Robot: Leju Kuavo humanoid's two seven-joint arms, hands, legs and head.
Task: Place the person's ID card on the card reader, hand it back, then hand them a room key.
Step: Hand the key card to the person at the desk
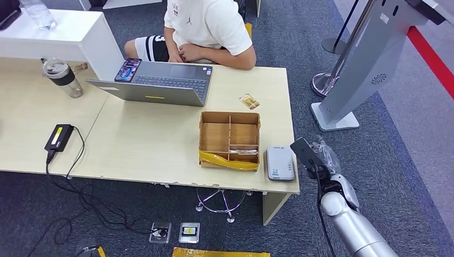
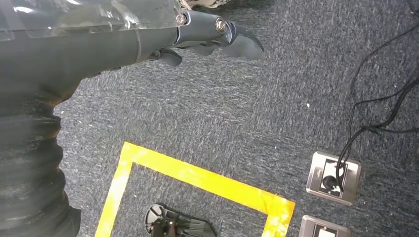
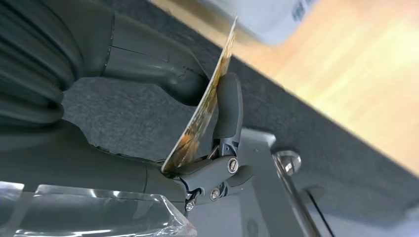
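Observation:
My right hand [image 1: 320, 160] hovers just off the table's right front corner and pinches a card [image 1: 303, 149] between thumb and finger. In the right wrist view the card [image 3: 203, 109] shows a golden printed face, edge-on in my right hand [image 3: 148, 59]. The white-grey card reader [image 1: 280, 163] lies on the table just left of that hand, with nothing on it. A second golden card [image 1: 249, 101] lies on the table in front of the seated person [image 1: 206, 29]. My left hand [image 2: 202, 34] hangs over the carpet, fingers loosely apart, holding nothing.
A cardboard divider box [image 1: 215, 138] with yellow tape stands left of the reader, a card in its front compartment. An open laptop [image 1: 160, 83], a bottle [image 1: 63, 77] and a power brick [image 1: 59, 136] sit further left. A grey kiosk stand [image 1: 364, 69] rises at the right.

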